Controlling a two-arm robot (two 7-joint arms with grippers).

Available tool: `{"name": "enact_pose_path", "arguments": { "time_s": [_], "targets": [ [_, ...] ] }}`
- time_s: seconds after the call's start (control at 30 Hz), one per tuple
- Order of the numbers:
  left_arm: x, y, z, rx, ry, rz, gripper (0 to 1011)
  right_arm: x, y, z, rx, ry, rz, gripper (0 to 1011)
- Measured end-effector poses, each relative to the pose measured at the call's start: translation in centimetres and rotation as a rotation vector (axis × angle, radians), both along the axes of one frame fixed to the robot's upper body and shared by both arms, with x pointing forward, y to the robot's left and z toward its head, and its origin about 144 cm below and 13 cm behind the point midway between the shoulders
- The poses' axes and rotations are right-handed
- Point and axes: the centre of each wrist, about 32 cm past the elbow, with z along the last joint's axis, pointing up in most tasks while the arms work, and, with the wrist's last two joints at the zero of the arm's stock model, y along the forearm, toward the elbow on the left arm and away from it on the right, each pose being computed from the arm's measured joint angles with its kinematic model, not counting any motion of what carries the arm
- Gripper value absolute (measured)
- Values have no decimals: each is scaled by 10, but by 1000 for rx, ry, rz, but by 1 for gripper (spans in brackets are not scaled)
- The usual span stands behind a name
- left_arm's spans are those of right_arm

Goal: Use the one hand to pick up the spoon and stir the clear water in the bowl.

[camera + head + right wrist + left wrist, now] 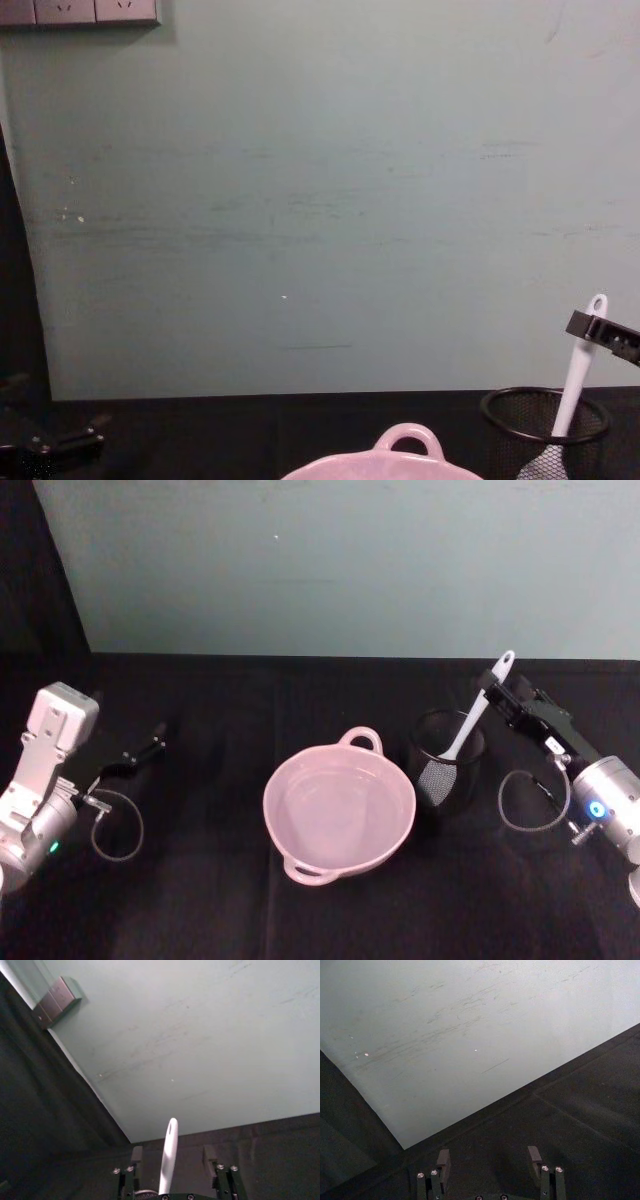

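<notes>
The slim white plastic spoon (470,723) with a hole at its handle end stands tilted in the black wire-mesh cup (446,771), right of centre in the head view, its flat blade down against the mesh and its handle rising to the upper right. The long black two-finger right gripper (492,688) on its silver wrist with a blue light reaches in from the right edge and meets the handle just below the hole. In the right wrist view the handle (168,1157) rises between the two fingers (136,1156) with a gap on either side, so the jaws are open around it, not clamped.

The pale pink round bowl (338,806) with loop handles sits at centre, just left of the cup and apart from it; clear water lies inside. Black tabletop (200,880) lies open around it to the left and toward the lower edge.

The left gripper (158,738) rests at the left edge, well apart from the bowl, its fingers (442,1162) spread wide over bare black cloth.

A small white label on the right gripper is too small to read. In the chest view the bowl (405,450) is cut off by the lower edge.
</notes>
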Motion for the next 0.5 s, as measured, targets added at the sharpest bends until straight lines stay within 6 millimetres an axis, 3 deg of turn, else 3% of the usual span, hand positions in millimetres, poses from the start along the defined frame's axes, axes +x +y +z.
{"name": "enact_pose_path", "arguments": {
  "time_s": [0.3,0.5],
  "targets": [
    [0,0,0,0,0,0,1005,-19,-11,21,-76,77,41,987],
    [0,0,0,0,0,0,1005,-42,-26,44,-223,97,43,1002]
  ]
}}
